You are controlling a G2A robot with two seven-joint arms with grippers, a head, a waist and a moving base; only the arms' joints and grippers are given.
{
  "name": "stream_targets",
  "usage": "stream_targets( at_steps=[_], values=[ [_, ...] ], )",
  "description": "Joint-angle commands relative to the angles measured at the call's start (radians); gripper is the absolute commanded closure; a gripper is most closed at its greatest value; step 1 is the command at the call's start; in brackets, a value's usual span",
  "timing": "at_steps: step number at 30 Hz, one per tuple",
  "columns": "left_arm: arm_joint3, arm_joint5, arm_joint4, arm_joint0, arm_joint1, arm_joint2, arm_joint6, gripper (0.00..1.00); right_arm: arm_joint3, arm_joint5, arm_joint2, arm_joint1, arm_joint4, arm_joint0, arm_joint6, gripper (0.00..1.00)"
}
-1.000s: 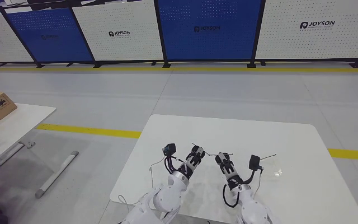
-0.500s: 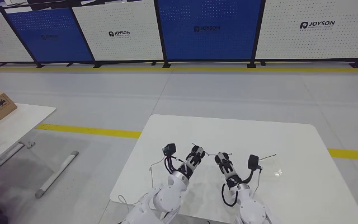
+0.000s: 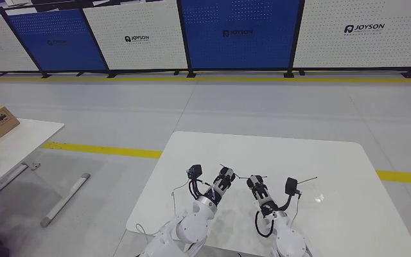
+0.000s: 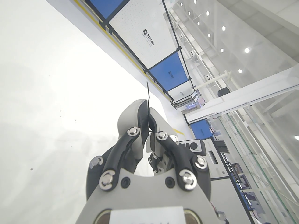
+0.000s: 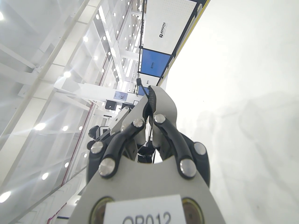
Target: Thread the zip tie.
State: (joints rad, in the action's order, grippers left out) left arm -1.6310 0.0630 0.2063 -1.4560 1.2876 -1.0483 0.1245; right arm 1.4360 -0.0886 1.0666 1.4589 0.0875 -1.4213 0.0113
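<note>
Your left gripper point(image 4: 148, 113) pinches the tail of the zip tie point(image 4: 147, 92), right gripper point(image 5: 149, 99) clamps near its head point(image 5: 139, 81) over the table point(image 3: 289, 148), so that floppy tail could easily bend past the slot.

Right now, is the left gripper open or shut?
Shut. In the left wrist view the left gripper pinches the black zip tie, its tip sticking out.

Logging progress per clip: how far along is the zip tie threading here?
Done: both ends grasped, left end effector pinching the zip-tie tail, right end effector pinching below the zip-tie head. In hand: both held over the table. Left: tail not yet through head.
</note>
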Motion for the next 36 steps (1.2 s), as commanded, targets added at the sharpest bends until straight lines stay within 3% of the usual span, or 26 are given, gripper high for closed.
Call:
stream_targets(
  at_steps=[1, 25, 36],
  values=[
    [0.0, 0.0, 0.0, 0.0, 0.0, 0.0, 0.0, 1.0, -0.002, -0.005, 0.002, 0.0, -0.003, 0.0, 0.002, 1.0],
    [0.0, 0.0, 0.0, 0.0, 0.0, 0.0, 0.0, 1.0, 0.001, -0.028, 0.012, 0.001, -0.003, -0.009, 0.0, 1.0],
    [0.0, 0.0, 0.0, 0.0, 0.0, 0.0, 0.0, 1.0, 0.0, -0.013, 0.004, 0.004, 0.006, -0.007, 0.003, 1.0]
  ],
)
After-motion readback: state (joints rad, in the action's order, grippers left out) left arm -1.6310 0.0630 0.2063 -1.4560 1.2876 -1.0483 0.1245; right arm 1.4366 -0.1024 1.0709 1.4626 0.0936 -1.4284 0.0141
